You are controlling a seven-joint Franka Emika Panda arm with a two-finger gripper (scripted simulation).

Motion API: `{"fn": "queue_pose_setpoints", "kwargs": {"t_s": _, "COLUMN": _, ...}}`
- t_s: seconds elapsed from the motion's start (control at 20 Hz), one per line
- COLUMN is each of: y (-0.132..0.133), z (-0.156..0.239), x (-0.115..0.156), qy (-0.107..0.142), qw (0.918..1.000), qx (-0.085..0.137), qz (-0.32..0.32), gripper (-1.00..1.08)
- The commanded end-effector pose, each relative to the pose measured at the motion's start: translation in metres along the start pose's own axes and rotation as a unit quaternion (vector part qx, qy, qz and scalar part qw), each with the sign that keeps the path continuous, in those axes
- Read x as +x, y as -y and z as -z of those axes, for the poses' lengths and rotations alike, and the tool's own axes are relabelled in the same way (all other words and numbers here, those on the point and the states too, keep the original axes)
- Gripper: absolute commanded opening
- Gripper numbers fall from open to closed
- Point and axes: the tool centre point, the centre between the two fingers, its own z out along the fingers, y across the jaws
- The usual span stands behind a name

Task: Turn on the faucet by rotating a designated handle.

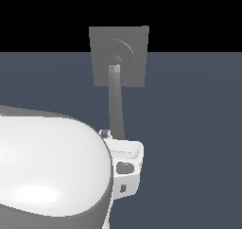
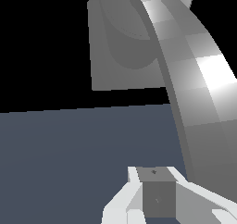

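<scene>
Glossy white robot arm housing (image 1: 47, 166) fills the lower left of the exterior view, nearest the camera, and the end effector (image 1: 125, 159) pokes out beside it at lower centre. Its fingers are hidden there; the wrist view shows only one grey finger block (image 2: 157, 197), so I cannot tell how far it is open. Just above it, the handle (image 1: 116, 100) runs up the frame's centre to the faucet (image 1: 134, 57) plate at upper centre.
</scene>
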Motion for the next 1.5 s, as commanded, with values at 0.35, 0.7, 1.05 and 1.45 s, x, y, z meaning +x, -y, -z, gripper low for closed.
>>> {"fn": "queue_pose_setpoints", "kwargs": {"t_s": 0.35, "y": -0.044, "z": -0.003, "x": 0.005, "qy": -0.003, "qw": 0.9999, "qx": -0.010, "qz": 0.003, "gripper": -1.00}}
{"fn": "queue_pose_setpoints", "kwargs": {"t_s": 0.7, "y": -0.070, "z": -0.002, "x": 0.007, "qy": -0.003, "qw": 0.9999, "qx": -0.010, "qz": 0.003, "gripper": -1.00}}
{"fn": "queue_pose_setpoints", "kwargs": {"t_s": 1.05, "y": -0.078, "z": 0.005, "x": -0.012, "qy": 0.019, "qw": 0.9998, "qx": -0.008, "qz": -0.001, "gripper": -1.00}}
{"fn": "queue_pose_setpoints", "kwargs": {"t_s": 1.45, "y": -0.101, "z": 0.004, "x": 0.012, "qy": 0.014, "qw": 0.9999, "qx": -0.008, "qz": 0.000, "gripper": -1.00}}
